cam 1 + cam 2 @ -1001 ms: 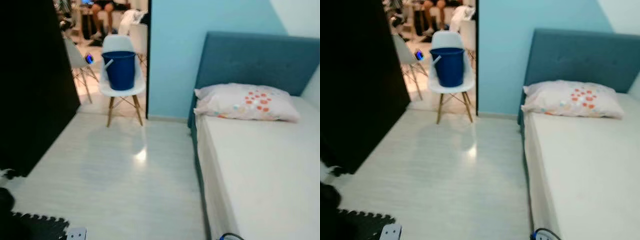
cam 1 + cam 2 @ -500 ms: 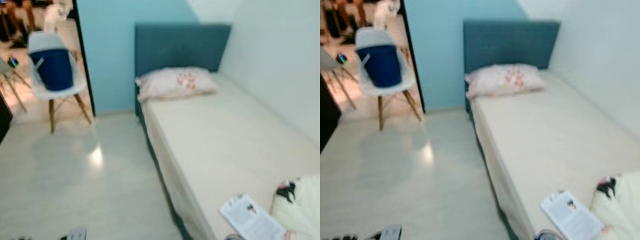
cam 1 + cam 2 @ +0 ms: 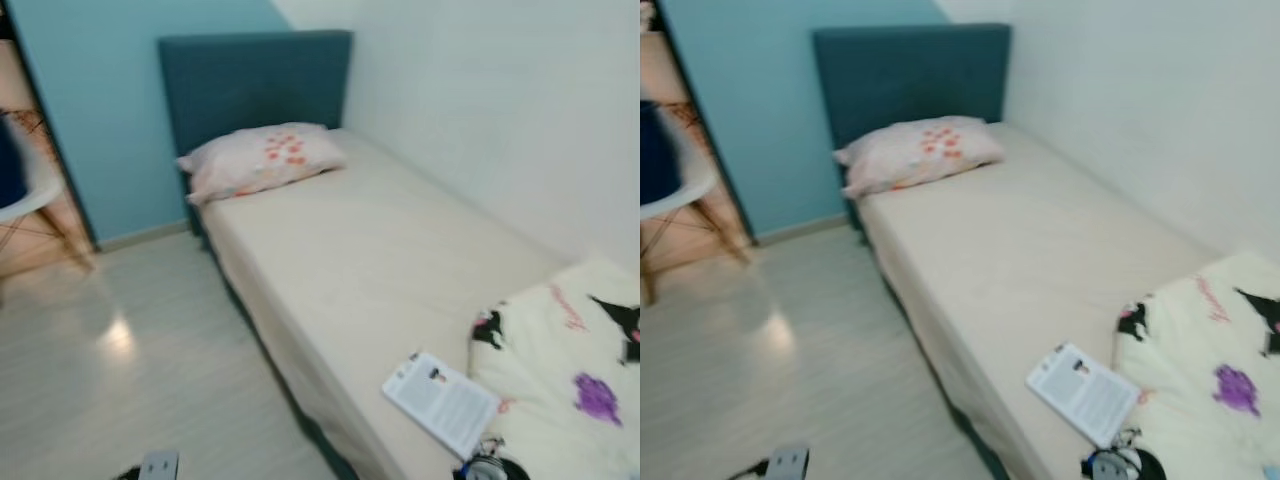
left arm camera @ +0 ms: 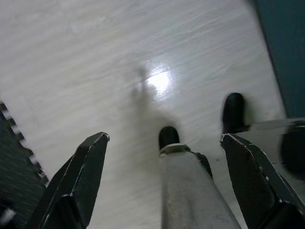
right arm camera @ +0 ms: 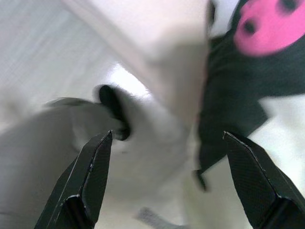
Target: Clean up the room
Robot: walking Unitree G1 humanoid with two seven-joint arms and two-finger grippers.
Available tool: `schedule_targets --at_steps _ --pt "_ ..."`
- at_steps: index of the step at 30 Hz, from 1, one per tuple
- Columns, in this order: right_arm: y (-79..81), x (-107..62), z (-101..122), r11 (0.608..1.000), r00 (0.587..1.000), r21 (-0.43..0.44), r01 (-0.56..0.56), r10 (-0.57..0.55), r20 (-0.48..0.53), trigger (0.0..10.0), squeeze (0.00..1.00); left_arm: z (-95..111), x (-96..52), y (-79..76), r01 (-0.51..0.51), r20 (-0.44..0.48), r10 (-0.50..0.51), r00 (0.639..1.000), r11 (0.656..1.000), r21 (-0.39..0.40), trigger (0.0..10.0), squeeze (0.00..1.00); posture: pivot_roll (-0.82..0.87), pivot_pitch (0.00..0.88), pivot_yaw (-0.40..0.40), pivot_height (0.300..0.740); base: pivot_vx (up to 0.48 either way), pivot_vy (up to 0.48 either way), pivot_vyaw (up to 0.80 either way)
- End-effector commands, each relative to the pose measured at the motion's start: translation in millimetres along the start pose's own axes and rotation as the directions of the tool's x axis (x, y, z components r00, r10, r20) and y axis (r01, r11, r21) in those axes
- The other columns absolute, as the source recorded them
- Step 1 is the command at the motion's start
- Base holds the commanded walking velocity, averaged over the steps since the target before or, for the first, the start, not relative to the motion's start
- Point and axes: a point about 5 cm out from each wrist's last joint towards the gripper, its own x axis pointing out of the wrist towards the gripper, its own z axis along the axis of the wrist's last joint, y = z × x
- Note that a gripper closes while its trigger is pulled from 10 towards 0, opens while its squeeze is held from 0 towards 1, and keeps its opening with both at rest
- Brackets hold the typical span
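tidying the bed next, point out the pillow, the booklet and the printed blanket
pillow (image 3: pixel 262 160): left eye view, on its spotted middle
booklet (image 3: pixel 441 402): left eye view, on the middle of its printed page
printed blanket (image 3: pixel 1210 385): right eye view, on cream fabric beside the purple figure

Bed along a white wall, seen slightly blurred.

A spotted pillow (image 3: pixel 262 158) lies against the teal headboard (image 3: pixel 255 80). Near the bed's (image 3: pixel 370 260) foot, a printed booklet (image 3: pixel 441 401) rests at the mattress edge, touching a cream blanket (image 3: pixel 565 370) with cartoon figures. Pale floor (image 3: pixel 120 370) lies to the left.
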Motion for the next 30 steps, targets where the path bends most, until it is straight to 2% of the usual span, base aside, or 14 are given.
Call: schedule_targets --at_steps 1,6,8,9,10,12,18,19,21,22,25,27,28,30 --pt "0.4 -0.2 4 0.998 0.999 0.051 -0.021 0.019 0.047 10.0 0.0 5 0.6 1.1 0.003 0.016 -0.003 1.0 1.0 0.022 10.0 0.0 -0.1 0.0 -0.011 0.74 0.0 0.0 -0.75" --pt "5.2 -0.7 9 0.991 0.99 0.105 -0.08 0.067 0.124 10.0 0.0 14 1.2 6.1 -0.011 0.043 0.011 0.999 1.0 -0.001 10.0 0.0 -0.11 0.0 -0.002 0.74 0.0 0.0 -0.74" --pt "10.0 -3.4 80 0.975 0.926 0.104 -0.196 0.149 0.347 10.0 0.0 38 2.5 10.4 -0.018 0.123 0.035 0.992 0.991 -0.131 10.0 0.0 -0.12 0.0 0.004 0.74 0.0 0.0 -0.75" --pt "10.0 -3.4 80 0.975 0.926 0.104 -0.196 0.149 0.347 10.0 0.0 38 2.5 10.4 -0.018 0.123 0.035 0.992 0.991 -0.131 10.0 0.0 -0.12 0.0 0.004 0.74 0.0 0.0 -0.75" --pt "12.9 -8.3 111 0.968 0.884 0.087 -0.237 0.178 0.432 10.0 0.0 51 2.5 11.9 -0.022 0.168 0.05 0.985 0.986 -0.163 10.0 0.0 -0.12 0.0 0.002 0.74 0.0 0.0 -0.75" --pt "17.0 -16.1 143 0.956 0.827 0.068 -0.286 0.211 0.521 10.0 0.0 71 1.6 15.4 -0.035 0.236 0.081 0.968 0.981 -0.193 10.0 0.0 -0.11 0.0 0.001 0.74 0.0 0.0 -0.75" --pt "18.5 -19.8 154 0.951 0.802 0.056 -0.305 0.224 0.553 10.0 0.0 86 0.1 20.0 -0.051 0.283 0.114 0.952 0.974 -0.22 10.0 0.0 -0.1 0.0 -0.006 0.74 0.0 0.0 -0.75" --pt "19.8 -23.2 164 0.945 0.779 0.048 -0.323 0.237 0.58 10.0 0.0 105 -3.0 28.2 -0.088 0.338 0.167 0.926 0.967 -0.239 10.0 0.0 -0.1 0.0 -0.01 0.74 0.0 0.0 -0.75" --pt "19.8 -23.2 164 0.945 0.779 0.048 -0.323 0.237 0.58 10.0 0.0 105 -3.0 28.2 -0.088 0.338 0.167 0.926 0.967 -0.239 10.0 0.0 -0.1 0.0 -0.01 0.74 0.0 0.0 -0.75" --pt "20.5 -26.5 173 0.941 0.759 0.041 -0.336 0.245 0.603 10.0 0.0 124 -7.8 38.4 -0.139 0.391 0.235 0.89 0.956 -0.258 10.0 0.0 -0.1 0.0 -0.014 0.74 0.0 0.0 -0.75" --pt "20.4 -29.3 181 0.938 0.741 0.038 -0.345 0.247 0.624 10.0 0.0 142 -12.6 44.9 -0.143 0.438 0.271 0.857 0.943 -0.302 10.0 0.0 -0.1 0.0 -0.013 0.74 0.0 0.0 -0.75" --pt "19.6 -31.4 186 0.937 0.729 0.04 -0.348 0.244 0.64 10.0 0.0 155 -16.0 45.6 -0.109 0.478 0.267 0.837 0.937 -0.333 10.0 0.0 -0.1 0.0 -0.014 0.74 0.0 0.0 -0.75" --pt "16.5 -33.4 190 0.937 0.719 0.048 -0.346 0.232 0.655 10.0 0.0 169 -18.8 35.7 0.008 0.541 0.186 0.82 0.942 -0.335 10.0 0.0 -0.1 0.0 -0.014 0.74 0.0 0.0 -0.75" --pt "13.4 -34.6 192 0.94 0.717 0.055 -0.338 0.218 0.662 10.0 0.0 180 -21.2 24.6 0.117 0.595 0.1 0.798 0.942 -0.315 10.0 0.0 -0.1 0.0 -0.013 0.74 0.0 0.0 -0.75"
